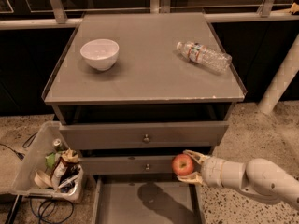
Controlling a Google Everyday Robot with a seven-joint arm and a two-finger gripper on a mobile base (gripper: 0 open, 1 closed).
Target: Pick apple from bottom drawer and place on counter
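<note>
The red apple [182, 164] is held in my gripper [191, 167], whose white fingers [195, 156] close on it from the right. The arm reaches in from the lower right. The apple hangs above the right part of the open bottom drawer [126, 202], level with the front of the middle drawer. Its shadow falls on the drawer's flat grey floor. The counter [149, 64] lies above and behind, well higher than the apple.
A white bowl [99, 54] stands on the counter's left and a plastic water bottle [204, 56] lies on its right. Two knobbed drawers [146, 136] stick out above the bottom one. A bin of trash [49, 168] stands on the floor to the left.
</note>
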